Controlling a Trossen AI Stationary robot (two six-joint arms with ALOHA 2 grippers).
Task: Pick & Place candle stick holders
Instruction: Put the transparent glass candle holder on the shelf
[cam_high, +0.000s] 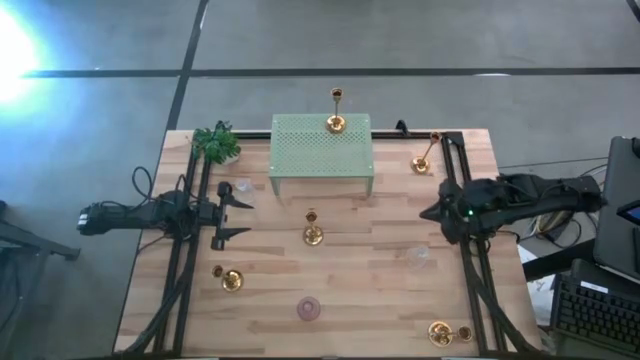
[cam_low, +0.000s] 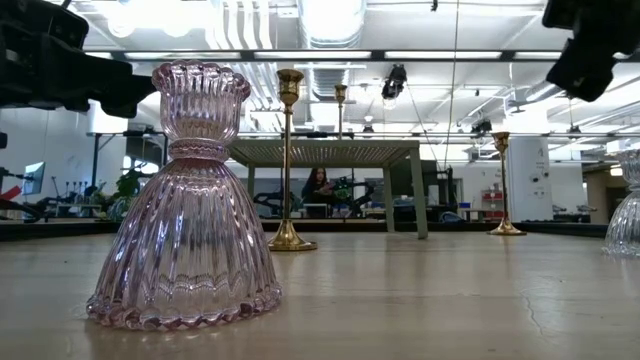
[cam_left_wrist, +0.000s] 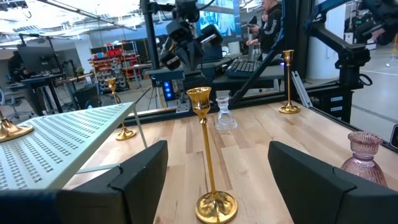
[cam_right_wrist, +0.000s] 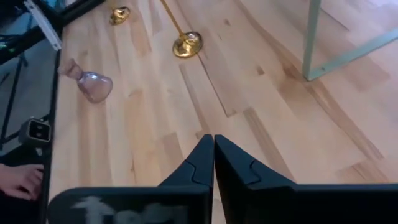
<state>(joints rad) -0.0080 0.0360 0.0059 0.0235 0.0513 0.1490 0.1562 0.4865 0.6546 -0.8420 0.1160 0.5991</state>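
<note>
Several gold candle stick holders stand upright on their round bases. One (cam_high: 335, 123) stands on the green perforated shelf (cam_high: 300, 150). One (cam_high: 313, 235) stands mid-table. Others stand far right (cam_high: 422, 165), near left (cam_high: 231, 281) and near right (cam_high: 440, 332). My left gripper (cam_high: 240, 218) is open and empty at the table's left, pointing at the middle holder (cam_left_wrist: 208, 174), which stands ahead of its fingers, apart from them. My right gripper (cam_high: 430, 212) is shut and empty at the table's right; it also shows in its wrist view (cam_right_wrist: 213, 149), above bare wood.
A pink glass holder (cam_high: 309, 309) stands near the front edge, large in the low view (cam_low: 185, 200). Clear glass holders stand by the left gripper (cam_high: 225, 188) and right of centre (cam_high: 417, 256). A small green plant (cam_high: 216, 143) sits at the far left corner.
</note>
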